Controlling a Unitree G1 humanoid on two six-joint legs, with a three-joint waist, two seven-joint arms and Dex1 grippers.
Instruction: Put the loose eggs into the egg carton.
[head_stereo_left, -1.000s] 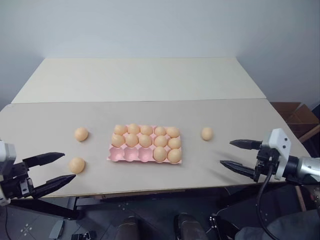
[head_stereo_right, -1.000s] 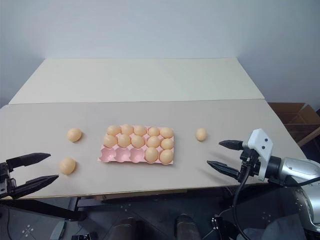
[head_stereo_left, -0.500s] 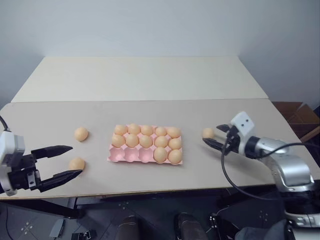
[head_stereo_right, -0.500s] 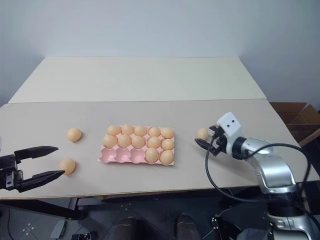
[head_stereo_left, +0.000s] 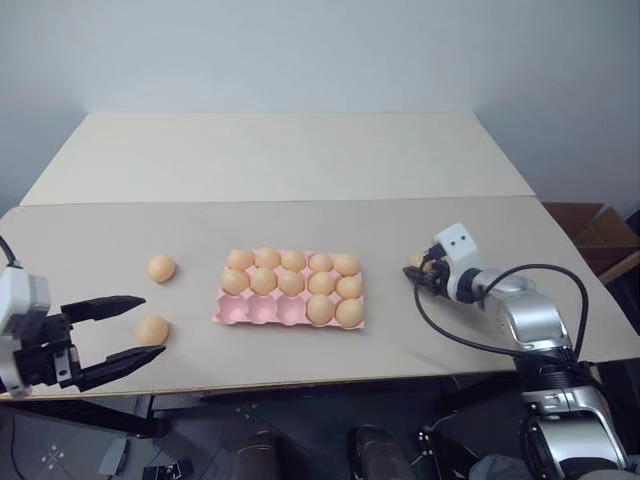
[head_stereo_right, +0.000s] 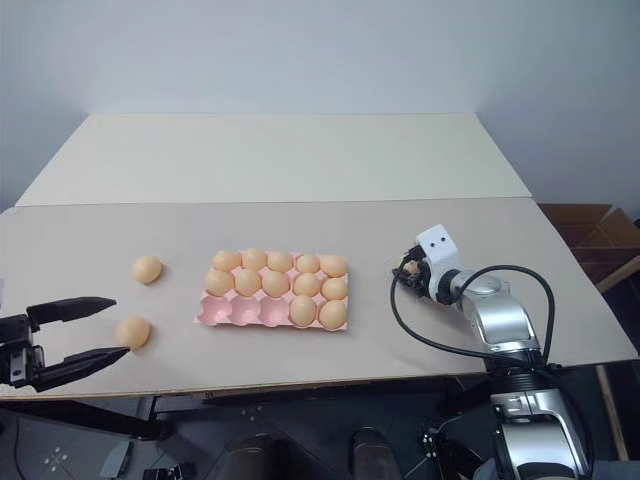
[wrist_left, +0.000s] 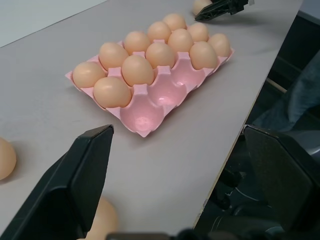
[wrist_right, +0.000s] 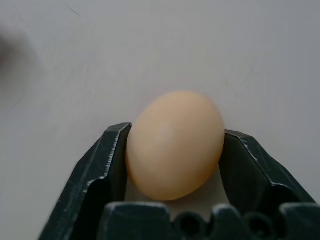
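Egg (wrist_right: 175, 144): smooth, pale orange-tan oval, pinched between right gripper (wrist_right: 175, 150) fingers on grey table (head_stereo_left: 450, 330). Left gripper (head_stereo_left: 125, 330) jaws spread wide.

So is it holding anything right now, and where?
The right gripper is shut on a loose egg, pinching its two sides. The left gripper holds nothing.

In the left wrist view two loose eggs (wrist_left: 5, 159) are cut off by the picture's edges.
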